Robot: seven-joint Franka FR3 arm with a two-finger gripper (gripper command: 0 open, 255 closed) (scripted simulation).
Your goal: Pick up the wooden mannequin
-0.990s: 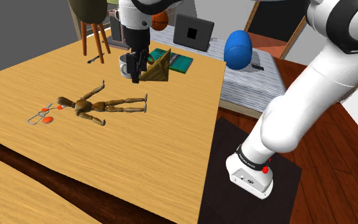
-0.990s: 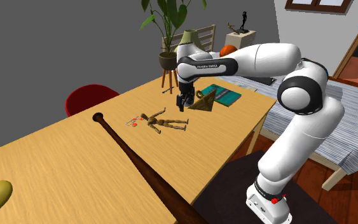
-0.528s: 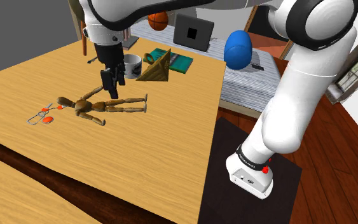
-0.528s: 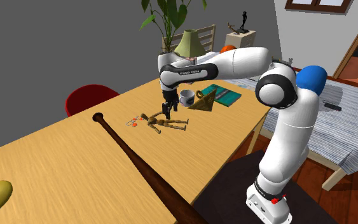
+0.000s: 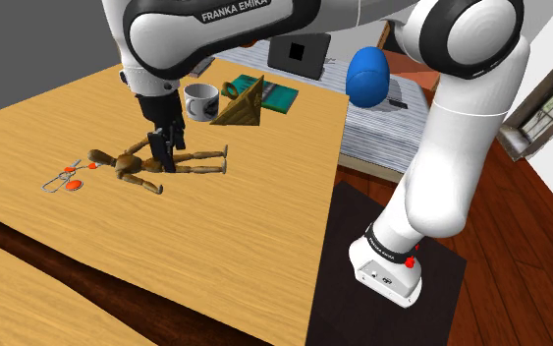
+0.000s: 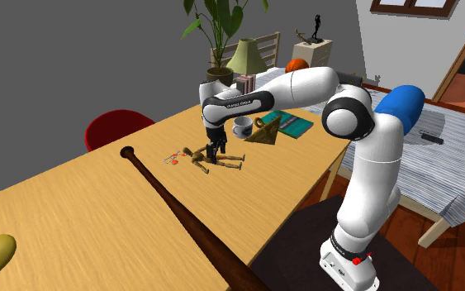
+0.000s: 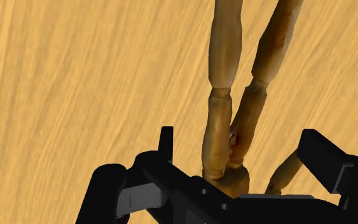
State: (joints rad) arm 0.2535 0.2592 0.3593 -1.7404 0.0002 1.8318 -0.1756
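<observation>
The pincer (image 7: 242, 153), wide open and holding nothing, straddles the wooden mannequin (image 7: 222, 121) lying flat on the counter (image 7: 75, 83) directly beneath it, where closing on rounded, jointed thighs might let it pivot or slip free.

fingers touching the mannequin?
Cannot tell. Wrist view: open fingers straddle the mannequin, table showing beside its thighs, but its arm reaches one finger's edge.
</observation>
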